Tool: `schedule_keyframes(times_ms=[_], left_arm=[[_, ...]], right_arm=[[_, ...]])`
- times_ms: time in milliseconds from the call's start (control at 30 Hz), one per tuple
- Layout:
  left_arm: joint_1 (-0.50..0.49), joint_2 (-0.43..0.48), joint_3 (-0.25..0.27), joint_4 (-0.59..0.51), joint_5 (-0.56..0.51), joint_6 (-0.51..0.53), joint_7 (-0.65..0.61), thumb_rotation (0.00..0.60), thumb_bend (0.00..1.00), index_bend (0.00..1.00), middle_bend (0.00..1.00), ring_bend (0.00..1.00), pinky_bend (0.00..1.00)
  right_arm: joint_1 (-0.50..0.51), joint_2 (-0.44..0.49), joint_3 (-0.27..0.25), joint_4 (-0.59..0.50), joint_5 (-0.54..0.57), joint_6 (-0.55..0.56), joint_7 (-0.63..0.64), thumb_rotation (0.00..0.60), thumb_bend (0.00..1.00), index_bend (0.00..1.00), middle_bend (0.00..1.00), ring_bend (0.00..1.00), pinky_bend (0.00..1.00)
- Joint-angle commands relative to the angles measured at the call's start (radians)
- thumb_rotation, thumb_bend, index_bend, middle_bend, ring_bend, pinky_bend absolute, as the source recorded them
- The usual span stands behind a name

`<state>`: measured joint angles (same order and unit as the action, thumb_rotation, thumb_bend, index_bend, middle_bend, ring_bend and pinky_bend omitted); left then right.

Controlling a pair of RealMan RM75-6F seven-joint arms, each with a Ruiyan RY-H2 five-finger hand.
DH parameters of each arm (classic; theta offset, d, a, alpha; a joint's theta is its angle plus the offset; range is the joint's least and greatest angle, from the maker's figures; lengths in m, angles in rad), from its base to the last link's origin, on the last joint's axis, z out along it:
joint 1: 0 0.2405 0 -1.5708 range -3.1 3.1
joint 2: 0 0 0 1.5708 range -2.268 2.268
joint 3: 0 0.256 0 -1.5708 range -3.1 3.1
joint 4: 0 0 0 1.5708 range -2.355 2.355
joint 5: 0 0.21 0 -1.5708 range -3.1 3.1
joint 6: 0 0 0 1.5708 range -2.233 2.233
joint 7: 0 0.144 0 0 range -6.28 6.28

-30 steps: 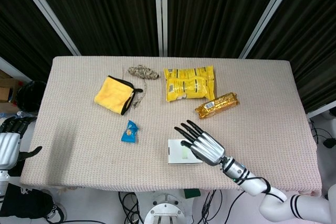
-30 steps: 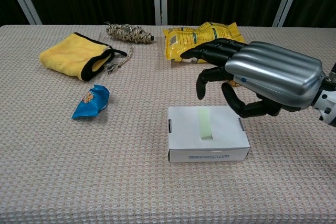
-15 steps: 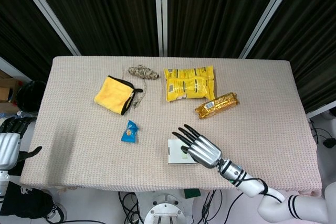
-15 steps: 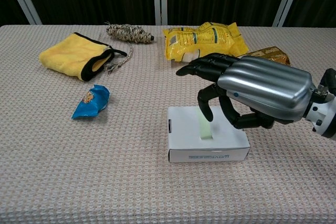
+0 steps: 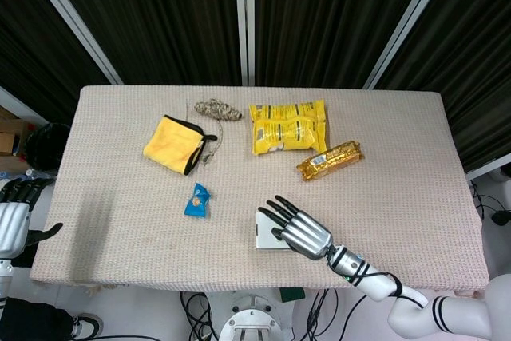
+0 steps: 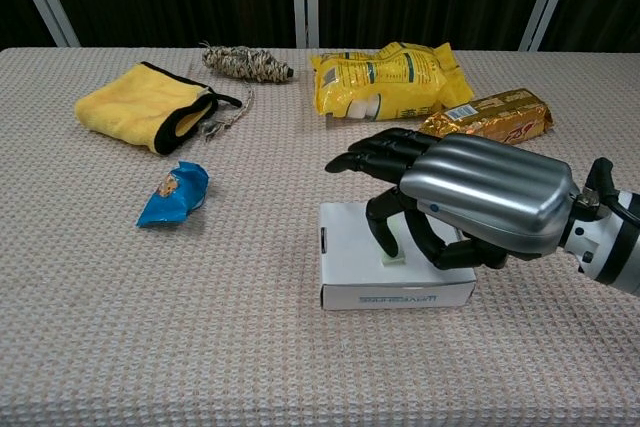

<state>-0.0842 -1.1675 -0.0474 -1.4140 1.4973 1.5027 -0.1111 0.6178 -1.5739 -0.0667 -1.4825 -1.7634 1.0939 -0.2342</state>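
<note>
Right hand [image 6: 470, 202] hovers right over the white box [image 6: 350, 269] by the table's near edge, box directly under its fingers [image 6: 375, 157]. Fingers spread, holding nothing. Left hand [image 5: 14, 217] sits way off past the left edge.

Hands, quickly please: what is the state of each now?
Left hand: beside the table edge, open.
Right hand: open, over the white cardboard box.

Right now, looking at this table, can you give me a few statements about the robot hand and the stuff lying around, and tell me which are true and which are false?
1. The right robot hand is over the white box. True.
2. The right robot hand holds the blue snack packet. False: the packet lies alone on the table, left of the box.
3. The yellow cloth lies left of the yellow chip bag. True.
4. The gold wrapped bar lies on top of the white box. False: it lies on the table beyond the box.
5. The left robot hand is over the table. False: it is off the left edge.
</note>
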Motion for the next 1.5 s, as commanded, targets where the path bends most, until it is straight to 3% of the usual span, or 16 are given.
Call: schedule_keyframes(times_ms=[33, 733, 1100, 1500], left_arm=[[0.001, 0.0, 0.0, 0.002, 0.0, 0.002, -0.002, 0.6, 0.06, 0.22, 0.22, 0.2, 0.14], [0.004, -0.001, -0.001, 0.008, 0.0, 0.004, -0.013, 0.6, 0.06, 0.22, 0.22, 0.2, 0.14], [0.004, 0.0, -0.001, 0.005, 0.003, 0.006, -0.009, 0.6, 0.06, 0.22, 0.22, 0.2, 0.14], [0.001, 0.001, -0.002, 0.004, 0.001, 0.0, -0.006, 0.6, 0.06, 0.22, 0.22, 0.2, 0.14]], right_arm=[[-0.002, 0.0, -0.002, -0.001, 0.0, 0.002, -0.005, 0.6, 1.0, 0.57, 0.04, 0.0, 0.0], [-0.01, -0.012, -0.005, 0.005, 0.02, -0.02, -0.057, 0.6, 1.0, 0.59, 0.04, 0.0, 0.0], [-0.01, -0.006, -0.004, -0.001, -0.005, 0.016, -0.025, 0.6, 1.0, 0.59, 0.04, 0.0, 0.0], [0.002, -0.024, -0.006, 0.016, 0.015, -0.026, -0.024, 0.6, 1.0, 0.59, 0.04, 0.0, 0.0]])
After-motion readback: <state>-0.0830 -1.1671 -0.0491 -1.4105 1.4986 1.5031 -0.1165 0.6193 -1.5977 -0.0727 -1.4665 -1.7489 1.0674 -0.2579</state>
